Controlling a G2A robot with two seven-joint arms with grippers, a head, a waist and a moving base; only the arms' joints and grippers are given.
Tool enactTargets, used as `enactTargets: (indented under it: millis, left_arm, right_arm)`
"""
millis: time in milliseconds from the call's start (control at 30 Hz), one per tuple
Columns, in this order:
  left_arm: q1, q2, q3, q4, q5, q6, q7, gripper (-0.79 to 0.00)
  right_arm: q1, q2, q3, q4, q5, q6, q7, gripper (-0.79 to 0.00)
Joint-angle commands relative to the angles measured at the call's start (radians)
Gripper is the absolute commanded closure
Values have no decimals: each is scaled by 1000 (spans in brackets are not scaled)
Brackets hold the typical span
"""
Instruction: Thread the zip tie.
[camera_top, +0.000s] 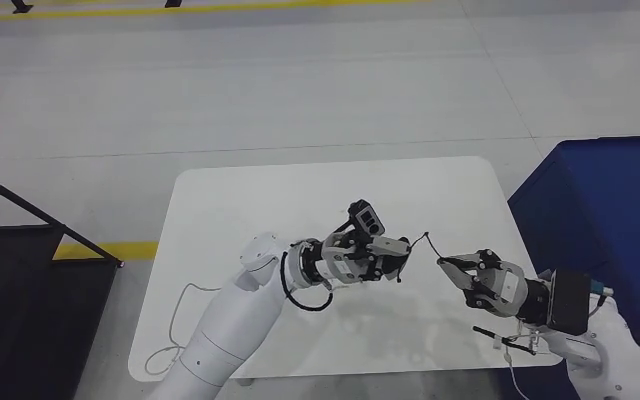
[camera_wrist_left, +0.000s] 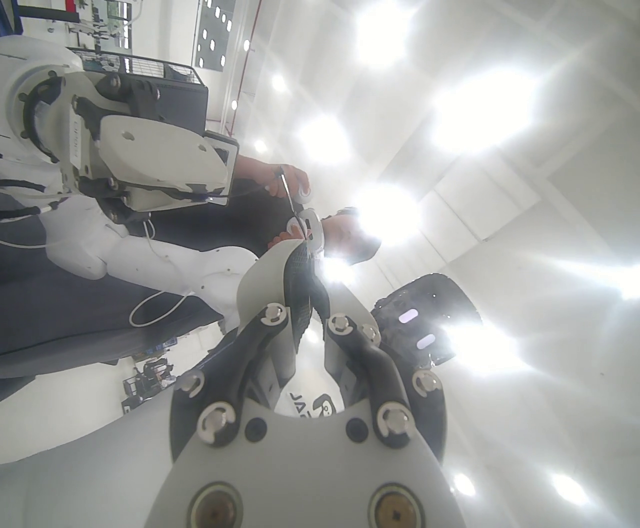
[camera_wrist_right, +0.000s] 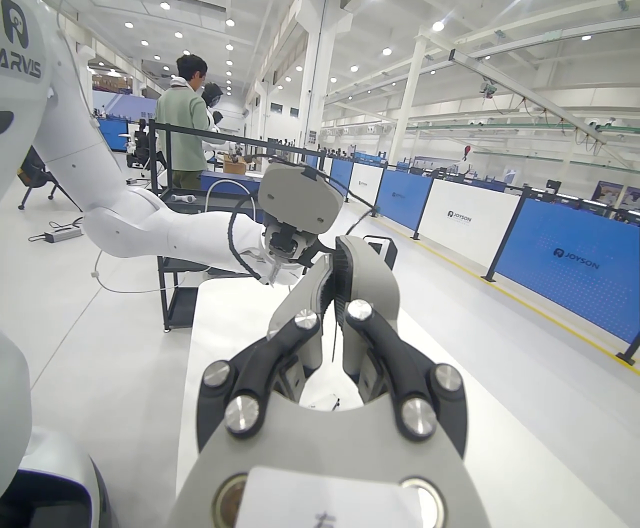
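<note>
Above the table (camera_top: 230, 220), left gripper (camera_wrist_left: 304, 246) and right gripper (camera_wrist_right: 334, 256) jaws pinch the light, springy zip tie (camera_top: 427, 236), seemingly near its ends.

The narrow gap between the left gripper (camera_top: 403, 248) and the right gripper (camera_top: 445, 263) is bridged by the zip tie (camera_top: 424, 238), which is clamped by both. Open room is left over the far and left parts of the white table (camera_top: 250, 200). Its right edge is hemmed by a blue partition (camera_top: 585, 200).
</note>
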Motion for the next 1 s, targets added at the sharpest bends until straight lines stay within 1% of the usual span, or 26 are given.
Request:
enactTargets:
  millis: [0,167,300,600,633,667,700,733,833,967]
  left_arm:
    - [2,0,-3,6,-11,10,2,0]
    - [5,1,-1,14,-12,21,-4,0]
    - [5,4,8,10,37,13,-26,0]
    - [15,8,-1,-5,45,1,-27,0]
    - [16,8,-2,-6,43,0,-26,-234]
    - [18,8,-3,-7,42,0,-24,-385]
    - [19,8,-4,-9,42,-1,-23,-650]
    - [21,9,-5,-10,42,-2,-23,-785]
    - [26,10,-10,-15,39,-5,-23,-785]
    - [33,12,-17,-21,38,-8,-23,-785]
  right_arm:
    - [-1,-2,2,1,-3,-4,-7,0]
    - [-3,-5,3,4,9,-29,-9,0]
    - [-5,-8,-1,4,34,-47,6,0]
    - [-9,-15,-8,-11,55,-38,49,0]
    - [-11,-16,-8,-11,56,-35,56,0]
    - [-12,-17,-10,-12,58,-33,62,0]
    - [-14,-17,-12,-11,63,-32,69,0]
    - [-16,-18,-14,-8,69,-31,79,0]
    - [-16,-19,-20,-1,95,-23,121,0]
    - [-14,-18,-33,19,166,-25,209,0]
